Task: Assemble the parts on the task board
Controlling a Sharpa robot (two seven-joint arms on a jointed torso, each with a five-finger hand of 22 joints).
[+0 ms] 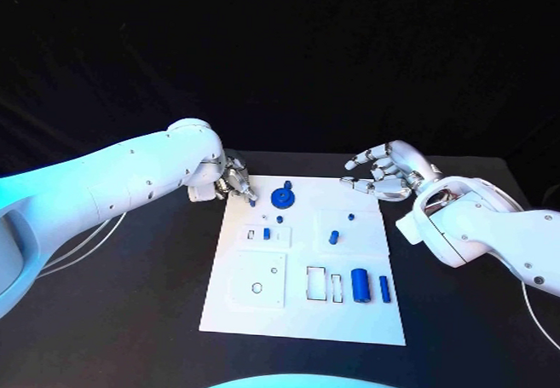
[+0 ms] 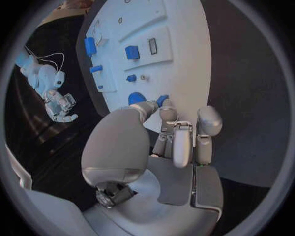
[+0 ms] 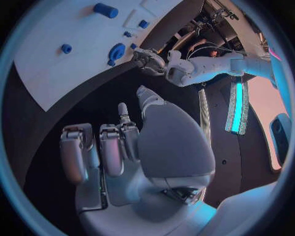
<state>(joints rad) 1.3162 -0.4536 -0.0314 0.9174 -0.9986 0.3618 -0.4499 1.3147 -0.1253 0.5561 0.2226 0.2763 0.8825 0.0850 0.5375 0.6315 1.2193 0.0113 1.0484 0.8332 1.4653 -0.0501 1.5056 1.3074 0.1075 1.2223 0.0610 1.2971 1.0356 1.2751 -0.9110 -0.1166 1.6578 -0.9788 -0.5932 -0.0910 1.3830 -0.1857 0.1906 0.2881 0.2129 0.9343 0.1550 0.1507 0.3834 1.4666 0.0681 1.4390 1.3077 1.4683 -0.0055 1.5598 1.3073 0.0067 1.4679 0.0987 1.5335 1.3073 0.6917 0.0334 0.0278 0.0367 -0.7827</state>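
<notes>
My left hand (image 1: 235,182) pinches 1 small blue part (image 1: 253,202) at the far left corner of the task board (image 1: 303,323), beside the round blue part (image 1: 282,196), while my right hand (image 1: 386,172) hovers empty, fingers apart, off the board's far right corner.

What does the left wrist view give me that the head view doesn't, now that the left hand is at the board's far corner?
Left wrist view: the left hand's fingertips pinching a small blue part close up, right beside the round blue gear.

Head view: the whole task board at once, including the two blue cylinders near its right edge, and the right hand open above the table off the board's far right corner.

Both: the left hand, the gear, the board and its scattered blue parts.
</notes>
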